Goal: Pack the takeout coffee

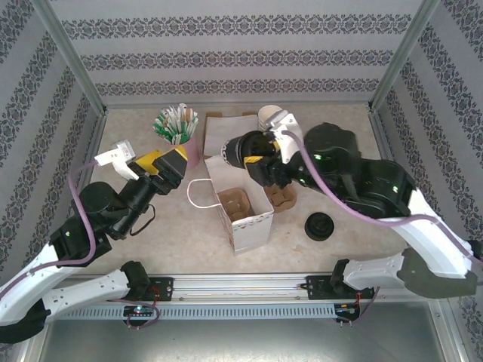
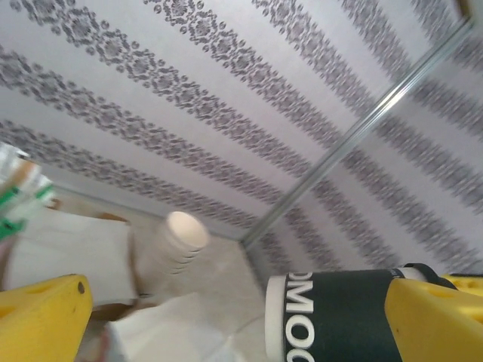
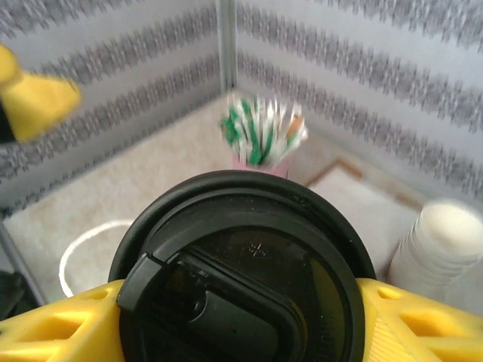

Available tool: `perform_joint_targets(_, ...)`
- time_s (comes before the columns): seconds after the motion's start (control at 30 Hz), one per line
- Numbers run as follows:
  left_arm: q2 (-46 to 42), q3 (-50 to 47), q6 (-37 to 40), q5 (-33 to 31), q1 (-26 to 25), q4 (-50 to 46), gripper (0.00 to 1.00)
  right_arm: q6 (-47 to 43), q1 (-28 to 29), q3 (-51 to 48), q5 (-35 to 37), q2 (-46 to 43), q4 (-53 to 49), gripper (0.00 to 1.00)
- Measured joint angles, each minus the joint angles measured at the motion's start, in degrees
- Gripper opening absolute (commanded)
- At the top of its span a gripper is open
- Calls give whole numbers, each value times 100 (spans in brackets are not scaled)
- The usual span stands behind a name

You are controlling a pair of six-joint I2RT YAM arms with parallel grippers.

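Note:
The takeout coffee (image 1: 235, 151), with a black lid (image 3: 241, 256) and a dark green sleeve with white letters (image 2: 339, 317), hangs on its side above the far end of the white paper bag (image 1: 253, 226). My right gripper (image 1: 255, 156) is shut on its body, a yellow finger (image 3: 423, 317) on each side. The lid points right. My left gripper (image 1: 175, 160) stands open just left of the bag, its yellow fingers (image 2: 38, 317) wide apart and nothing between them. The cup sits beside its right finger, apart from it.
The bag stands open with a brown cup carrier (image 1: 235, 205) inside and its handle (image 1: 198, 192) to the left. A stack of cream cups (image 1: 268, 117) and a pink cup of sachets (image 1: 177, 124) stand behind. A loose black lid (image 1: 320, 226) lies to the right.

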Motion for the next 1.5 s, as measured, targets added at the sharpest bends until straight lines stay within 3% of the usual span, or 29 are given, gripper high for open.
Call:
perform_joint_targets(0.13, 540, 470, 634, 492, 527, -713, 96, 492, 0, 568, -9, 717, -1036, 58)
perform_joint_targets(0.3, 1176, 525, 778, 2240, 2201, -1029, 80, 898, 0, 1110, -72, 1366, -1788, 59)
perform_joint_targets(0.37, 1473, 472, 717, 3042, 2861, -1036, 78, 1008, 0, 1261, -96, 1545, -1947, 59)
perform_joint_targets(0.5, 1950, 243, 468, 4336, 3510, -787, 76, 1134, -22, 1484, -155, 1829, -2124, 58)
perform_joint_targets(0.67, 2306, -24, 212, 5403, 3606, -251, 75, 1235, -173, 1692, -361, 2262, -2203, 57)
perform_joint_targets(0.9, 2426, -264, 20, 6223, 3613, 389, 68, 1239, -332, 1803, -428, 2787, -2253, 57)
perform_joint_targets(1.13, 2387, -673, -332, 6601, 3611, 778, 59, 1239, -573, 1655, -487, 2900, -2245, 57)
perform_joint_targets(1.5, 1753, -1349, -1005, 6673, 3279, 1364, 56, 1244, -629, 1113, -643, 2997, -1919, 55)
